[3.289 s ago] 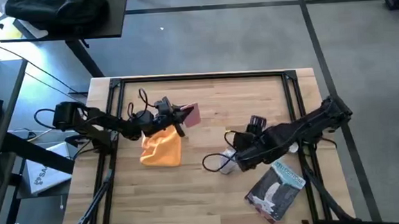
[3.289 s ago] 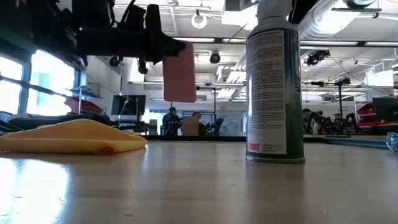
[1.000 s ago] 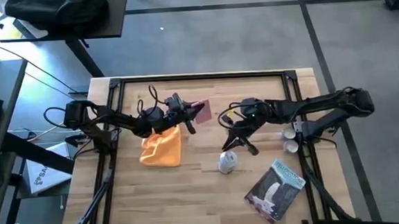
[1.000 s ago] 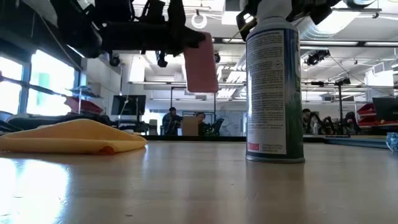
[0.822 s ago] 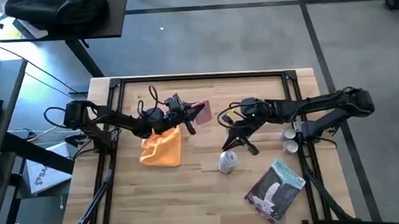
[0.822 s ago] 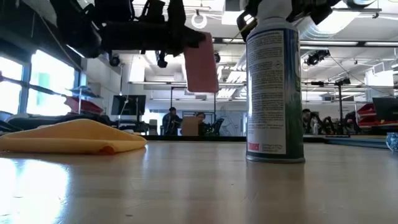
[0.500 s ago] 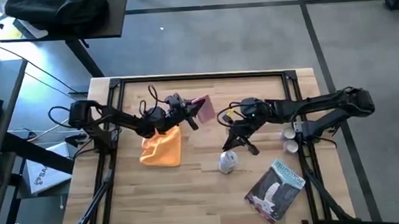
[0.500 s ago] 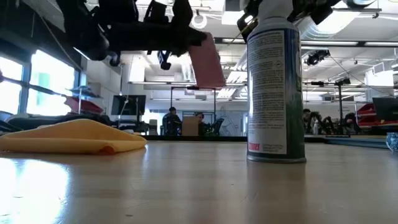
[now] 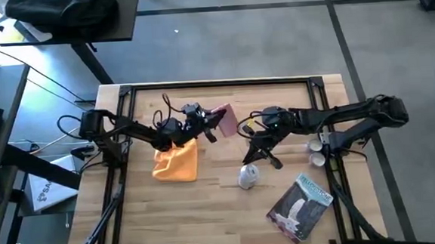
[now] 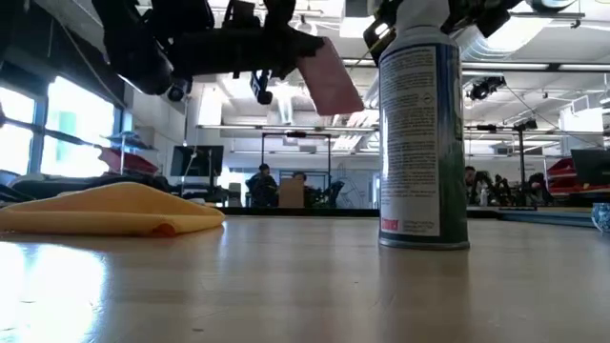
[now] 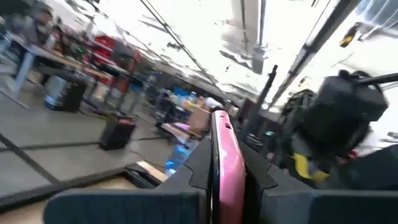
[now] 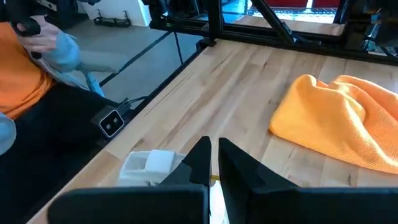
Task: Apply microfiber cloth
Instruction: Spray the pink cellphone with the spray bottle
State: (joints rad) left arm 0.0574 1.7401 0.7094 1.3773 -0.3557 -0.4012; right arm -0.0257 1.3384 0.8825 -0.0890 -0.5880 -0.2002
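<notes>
Microfiber cloth (image 9: 177,161) lies rumpled, soft; left gripper (image 9: 211,123) clamps a flat pink phone (image 9: 225,120); right gripper (image 9: 259,154) closed on the spray can's top.

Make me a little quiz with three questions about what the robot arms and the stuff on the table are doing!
1. True or false: the left gripper holds the pink phone up off the table.
2. Where is the microfiber cloth? A) in the right gripper B) lying on the table C) draped over the spray can
3. Fill in: the printed packet lies near the table's front ____ corner, on the right arm's side.

Key: 1 true. 2 B. 3 right.
</notes>
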